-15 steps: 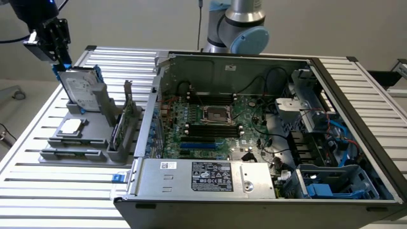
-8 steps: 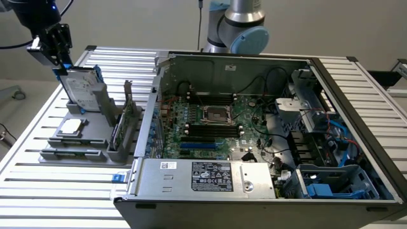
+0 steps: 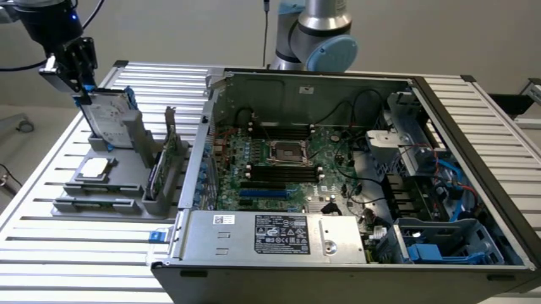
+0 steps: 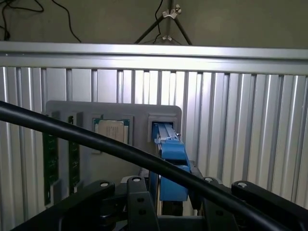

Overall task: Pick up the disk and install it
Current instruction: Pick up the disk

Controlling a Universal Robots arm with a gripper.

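Note:
The disk [image 3: 110, 117] stands upright in a slot at the far end of a grey parts holder [image 3: 93, 193] at the exterior view's left. It is silver with a white label and a blue carrier. My gripper [image 3: 80, 79] hangs over the disk's top edge at the corner furthest to that view's left. In the wrist view the carrier's blue edge [image 4: 172, 159] runs between the two black fingers [image 4: 139, 202] of my gripper [image 4: 171, 195]. The jaws stand open on either side of it, with narrow gaps.
The holder also carries a square processor chip [image 3: 95, 166] and upright green boards [image 4: 48, 159]. An open computer case [image 3: 338, 158] fills the exterior view's right, with blue drive bays [image 3: 439, 244] at its near corner. A black cable [image 4: 96, 139] crosses the wrist view.

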